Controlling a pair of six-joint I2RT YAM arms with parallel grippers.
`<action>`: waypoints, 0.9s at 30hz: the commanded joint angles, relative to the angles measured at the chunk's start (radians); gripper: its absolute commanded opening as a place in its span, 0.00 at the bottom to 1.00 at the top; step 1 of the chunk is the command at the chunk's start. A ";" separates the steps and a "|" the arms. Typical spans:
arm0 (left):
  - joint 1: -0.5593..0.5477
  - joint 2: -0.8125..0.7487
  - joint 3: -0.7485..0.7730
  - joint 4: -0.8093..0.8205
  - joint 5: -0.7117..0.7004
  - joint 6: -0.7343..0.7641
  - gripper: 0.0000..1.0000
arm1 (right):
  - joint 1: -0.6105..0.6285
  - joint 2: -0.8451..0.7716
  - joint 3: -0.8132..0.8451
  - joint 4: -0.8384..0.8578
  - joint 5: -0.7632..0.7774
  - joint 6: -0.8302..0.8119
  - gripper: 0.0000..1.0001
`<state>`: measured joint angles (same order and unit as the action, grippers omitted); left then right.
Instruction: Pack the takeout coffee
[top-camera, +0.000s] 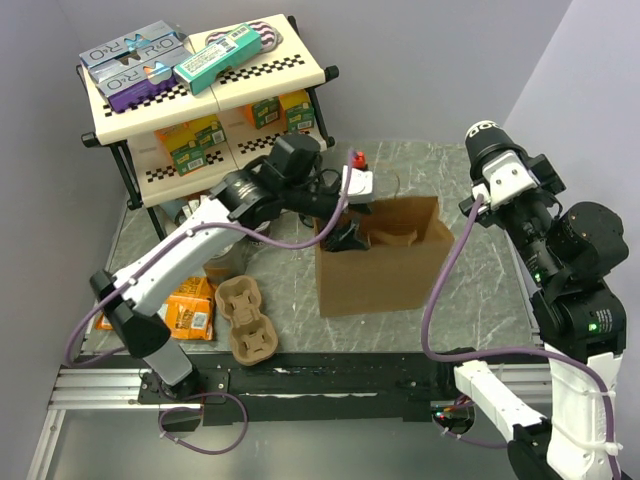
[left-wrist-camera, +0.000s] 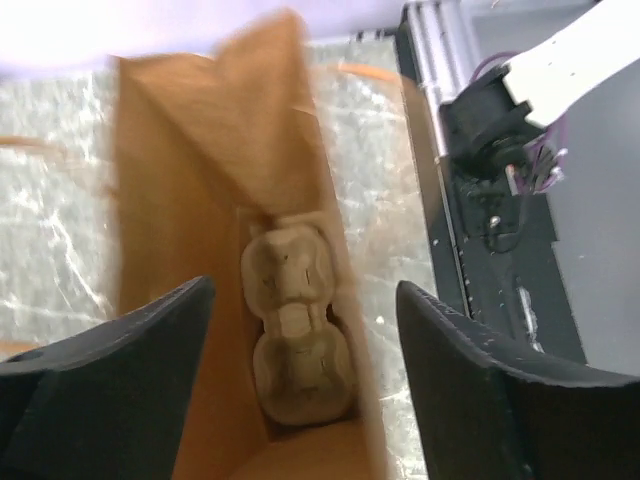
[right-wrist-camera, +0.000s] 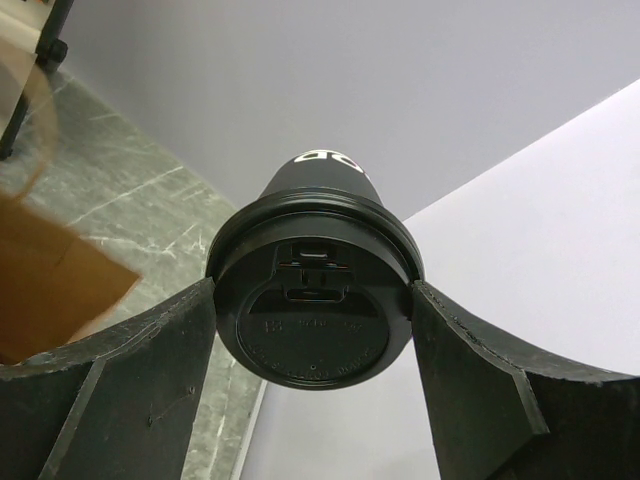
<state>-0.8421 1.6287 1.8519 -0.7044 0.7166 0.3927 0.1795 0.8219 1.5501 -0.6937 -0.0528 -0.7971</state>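
Observation:
The takeout coffee (right-wrist-camera: 312, 325) fills the right wrist view: a round black lid facing the camera, with a dark wall and base behind it. My right gripper (right-wrist-camera: 312, 290) is shut on it, one finger on each side of the lid. In the top view the right gripper (top-camera: 485, 152) holds the cup (top-camera: 482, 132) high at the right, well clear of the brown paper bag (top-camera: 385, 275). My left gripper (top-camera: 345, 238) is open at the bag's left rim. In the left wrist view the left gripper (left-wrist-camera: 305, 290) looks down into the bag (left-wrist-camera: 190, 170), where a pulp cup carrier (left-wrist-camera: 297, 330) lies on the bottom.
A second pulp carrier (top-camera: 246, 318) and orange snack packets (top-camera: 186, 306) lie left of the bag. A shelf cart (top-camera: 200, 95) with boxes stands at the back left. A small red object (top-camera: 358, 176) sits behind the bag.

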 joint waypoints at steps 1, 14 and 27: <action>0.011 -0.144 -0.006 0.129 0.098 -0.029 0.81 | -0.015 0.013 0.027 0.049 0.013 0.033 0.00; 0.126 0.012 0.061 0.105 -0.118 -0.074 0.86 | -0.048 0.056 0.041 0.068 -0.013 0.073 0.00; 0.126 0.160 0.107 0.077 -0.011 -0.051 0.38 | -0.058 0.074 0.042 0.068 -0.025 0.078 0.00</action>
<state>-0.7147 1.8080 1.9022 -0.6209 0.6216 0.3214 0.1318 0.8944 1.5597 -0.6746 -0.0769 -0.7502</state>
